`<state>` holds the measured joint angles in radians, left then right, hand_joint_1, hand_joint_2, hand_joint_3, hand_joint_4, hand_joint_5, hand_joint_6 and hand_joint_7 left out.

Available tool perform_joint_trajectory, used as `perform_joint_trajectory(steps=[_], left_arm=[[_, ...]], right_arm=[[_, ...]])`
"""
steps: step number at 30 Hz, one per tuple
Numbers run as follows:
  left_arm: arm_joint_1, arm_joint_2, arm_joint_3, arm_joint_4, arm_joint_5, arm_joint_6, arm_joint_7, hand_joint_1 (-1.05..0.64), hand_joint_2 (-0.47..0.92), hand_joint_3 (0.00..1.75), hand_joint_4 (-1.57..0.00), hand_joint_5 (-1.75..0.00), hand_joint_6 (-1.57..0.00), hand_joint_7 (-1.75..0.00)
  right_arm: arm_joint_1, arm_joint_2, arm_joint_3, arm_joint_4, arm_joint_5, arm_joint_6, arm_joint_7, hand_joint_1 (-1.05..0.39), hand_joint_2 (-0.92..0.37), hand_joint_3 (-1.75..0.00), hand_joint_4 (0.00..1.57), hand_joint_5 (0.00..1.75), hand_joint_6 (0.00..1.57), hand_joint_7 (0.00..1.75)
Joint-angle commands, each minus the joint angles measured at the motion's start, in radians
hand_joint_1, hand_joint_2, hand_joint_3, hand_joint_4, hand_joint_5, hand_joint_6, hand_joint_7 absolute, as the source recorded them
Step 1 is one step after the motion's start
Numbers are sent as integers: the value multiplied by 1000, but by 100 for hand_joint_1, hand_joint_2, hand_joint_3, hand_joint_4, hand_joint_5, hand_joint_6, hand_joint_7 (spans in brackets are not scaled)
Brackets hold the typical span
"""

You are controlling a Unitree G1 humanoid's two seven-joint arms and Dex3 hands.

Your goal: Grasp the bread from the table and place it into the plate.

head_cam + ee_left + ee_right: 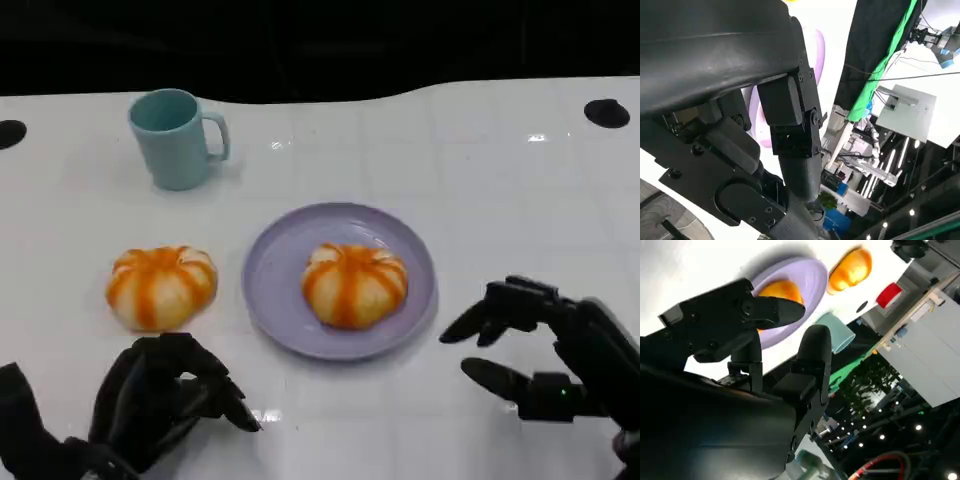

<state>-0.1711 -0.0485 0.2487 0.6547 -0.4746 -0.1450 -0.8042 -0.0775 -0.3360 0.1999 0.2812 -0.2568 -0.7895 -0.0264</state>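
Observation:
One orange-striped bread [160, 286] lies on the white table, left of the lilac plate [270, 272]. A second bread [355, 284] of the same kind sits in the middle of the plate. My left hand [165, 400] hovers near the table's front edge, just in front of the loose bread, fingers loosely bent and holding nothing. To the right of the plate my right hand [545, 350] has its fingers spread apart and empty. In the right wrist view the hand [765, 340] frames the plate [807, 275], the plated bread [782, 290] and the far bread [852, 267].
A teal mug [175, 136] stands at the back left, handle to the right; it also appears in the right wrist view as a mug [837, 335]. Two black round marks [606, 112] sit near the table's far corners. A sliver of the plate [817, 47] shows past my left hand [740, 125].

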Motion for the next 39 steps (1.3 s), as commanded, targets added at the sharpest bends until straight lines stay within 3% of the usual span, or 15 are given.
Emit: perform_joint_trajectory(steps=[1, 3, 5, 17, 32, 39], left_arm=[[2, 9, 4, -10, -5, 5, 12, -105, 59, 0, -157, -59, -157, -36], [2, 9, 4, -10, -5, 4, 11, -105, 59, 0, -157, -60, -157, -36], [3, 9, 3, -10, -4, 2, 11, -105, 59, 0, -157, -59, -157, -36], [-2, 16, 5, -1, -6, 7, 4, -105, 59, 0, -157, -58, -157, -35], [-3, 17, 5, 4, -3, 6, 4, -105, 60, 1, -157, -58, -157, -35], [-11, 19, 10, 16, -9, 5, -9, -105, 58, 0, -157, -57, -157, -35]], right_arm=[[78, -8, -17, -70, 113, 25, 83, -33, -66, -61, 49, 163, 40, 145], [112, -12, -21, -104, 147, 48, 119, -40, -83, -30, 47, 164, 37, 148], [138, -15, -29, -129, 160, 66, 145, -44, -90, -18, 47, 167, 37, 149], [306, 30, -53, -270, 295, 214, 264, -41, -92, -26, 59, 175, 45, 157], [260, 126, -100, -157, 329, 136, 290, -43, -92, -33, 64, 175, 44, 164], [241, 149, -111, -136, 354, 152, 312, -46, -92, -32, 63, 175, 46, 166]])
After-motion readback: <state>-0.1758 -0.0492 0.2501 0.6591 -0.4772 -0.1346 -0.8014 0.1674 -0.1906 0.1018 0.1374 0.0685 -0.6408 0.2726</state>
